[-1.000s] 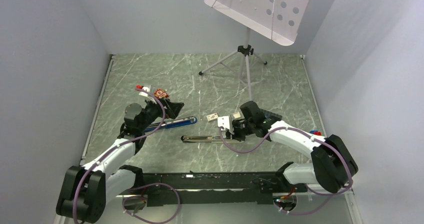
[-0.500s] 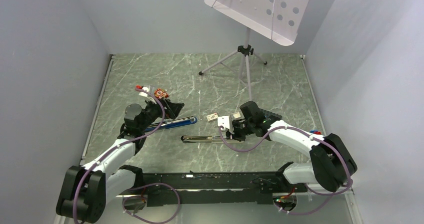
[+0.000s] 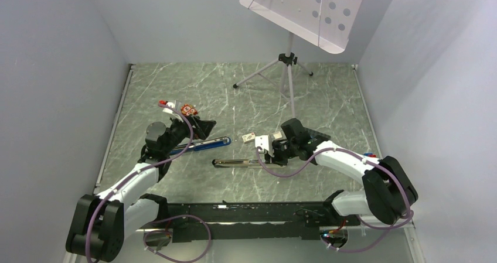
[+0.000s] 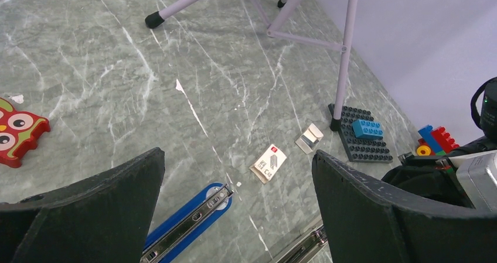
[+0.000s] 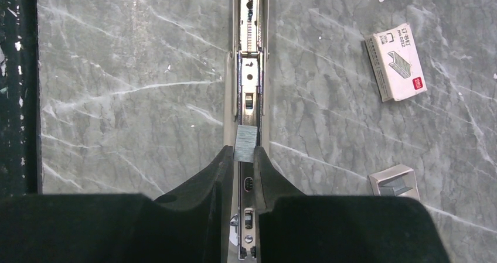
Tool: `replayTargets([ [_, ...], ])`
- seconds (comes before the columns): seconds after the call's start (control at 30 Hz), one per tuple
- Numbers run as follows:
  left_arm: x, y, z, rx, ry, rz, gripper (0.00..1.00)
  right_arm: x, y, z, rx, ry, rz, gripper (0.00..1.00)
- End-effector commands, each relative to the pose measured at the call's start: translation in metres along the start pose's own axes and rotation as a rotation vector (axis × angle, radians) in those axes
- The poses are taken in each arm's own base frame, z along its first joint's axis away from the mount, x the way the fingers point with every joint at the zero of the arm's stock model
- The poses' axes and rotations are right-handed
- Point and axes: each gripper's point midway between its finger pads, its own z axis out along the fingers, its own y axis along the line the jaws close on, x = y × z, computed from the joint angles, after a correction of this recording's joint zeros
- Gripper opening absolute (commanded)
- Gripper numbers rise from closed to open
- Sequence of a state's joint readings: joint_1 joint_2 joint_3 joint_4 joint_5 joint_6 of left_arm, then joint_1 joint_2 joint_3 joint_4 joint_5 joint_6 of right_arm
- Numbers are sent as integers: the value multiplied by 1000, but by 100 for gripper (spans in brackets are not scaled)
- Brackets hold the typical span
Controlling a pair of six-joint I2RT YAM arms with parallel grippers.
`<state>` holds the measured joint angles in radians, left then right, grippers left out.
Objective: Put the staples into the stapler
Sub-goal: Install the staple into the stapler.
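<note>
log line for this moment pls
step: staples going in | right gripper: shut on staples, over open stapler channel | left gripper: open, by blue stapler

Robot lab cell: plain grey walls [image 3: 58,69], marble-patterned tabletop [image 3: 176,87], tripod [image 3: 286,69] with perforated panel [image 3: 305,11].

Grey marbled surface [image 3: 176,87]. Tripod stand [image 3: 287,69] is standing toward 12 o'clock, carrying a perforated white panel [image 3: 305,5]. Red owl toy [image 4: 17,128] is lying toward 10 o'clock. Black baseplate [image 4: 366,150] is sitting toward 3 o'clock, a blue brick [image 4: 367,128] resting on it. White staple box [image 5: 395,61] is lying flat near centre.
</note>
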<state>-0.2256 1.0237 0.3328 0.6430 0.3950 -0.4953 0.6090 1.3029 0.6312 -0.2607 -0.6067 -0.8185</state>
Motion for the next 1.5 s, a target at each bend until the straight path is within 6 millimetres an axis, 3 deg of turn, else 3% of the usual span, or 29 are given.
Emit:
replayTargets([
  [0.0, -10, -8, 1, 37, -35, 4, 99, -14, -12, -2, 23, -29, -15, 11],
  [0.6, -9, -9, 0, 42, -35, -4, 100, -19, -20, -9, 96, -49, 4, 10],
  [1.47, -6, -9, -1, 38, -31, -15, 99, -12, -10, -3, 24, -30, -19, 10],
])
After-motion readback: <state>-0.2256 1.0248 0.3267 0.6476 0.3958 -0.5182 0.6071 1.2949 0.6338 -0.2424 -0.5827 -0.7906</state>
